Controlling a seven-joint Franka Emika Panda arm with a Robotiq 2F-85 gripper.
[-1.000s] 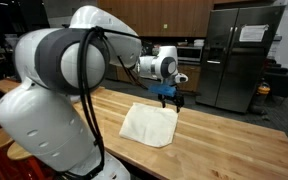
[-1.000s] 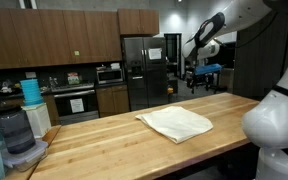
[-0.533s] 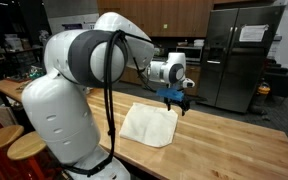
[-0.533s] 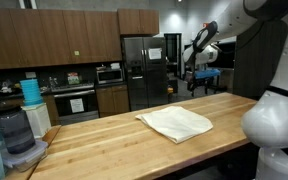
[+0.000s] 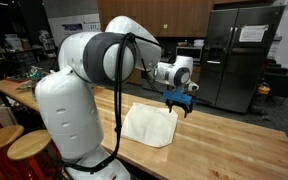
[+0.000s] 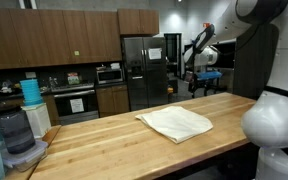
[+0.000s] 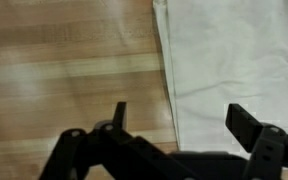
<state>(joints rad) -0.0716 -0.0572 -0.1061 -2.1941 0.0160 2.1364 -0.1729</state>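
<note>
A folded white cloth (image 5: pixel 149 124) lies flat on the wooden countertop (image 5: pixel 234 145); it also shows in the other exterior view as the cloth (image 6: pixel 176 123). My gripper (image 5: pixel 180 106) hangs above the cloth's far edge, open, holding nothing. In the wrist view the gripper (image 7: pixel 180 115) straddles the edge of the cloth (image 7: pixel 234 60): one fingertip (image 7: pixel 118 113) is over bare wood, the other over the white fabric. There is a gap of air between the fingers and the surface.
A steel refrigerator (image 5: pixel 239 55) stands behind the counter, along with dark cabinets. A blender jar (image 6: pixel 18 135) and a teal container (image 6: pixel 31 90) stand at the counter's end. Round wooden stools (image 5: pixel 29 148) stand beside the robot base.
The arm has swung over the counter, carrying the gripper a little further along the cloth's far edge. The jaws stayed open and the cloth has not moved.
</note>
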